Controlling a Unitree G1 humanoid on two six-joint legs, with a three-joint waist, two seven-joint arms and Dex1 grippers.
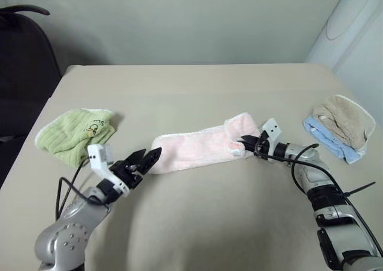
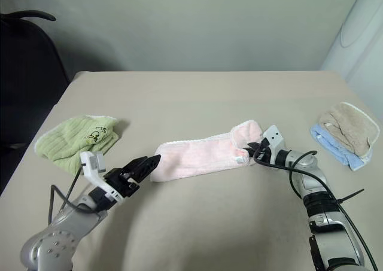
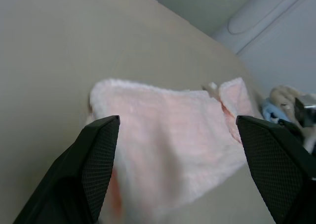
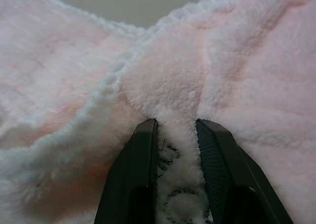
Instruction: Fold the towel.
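Note:
The towel [image 1: 197,146] is pale pink with a white scalloped trim and lies as a long folded strip across the middle of the table [image 1: 197,91]. My left gripper [image 1: 146,158] hovers at the strip's left end, open, with its fingers spread wide. In the left wrist view the towel [image 3: 168,140] lies just beyond the two pads [image 3: 101,159], with nothing held between them. My right gripper [image 1: 246,143] is at the strip's right end, shut on the towel. In the right wrist view its fingers [image 4: 143,174] pinch a ridge of pink pile [image 4: 177,90].
A lime-green ribbed cloth [image 1: 75,133] lies at the table's left, close behind my left arm. A beige towel on a light blue cloth [image 1: 341,124] sits near the right edge. A dark chair [image 1: 24,61] stands off the table's left side.

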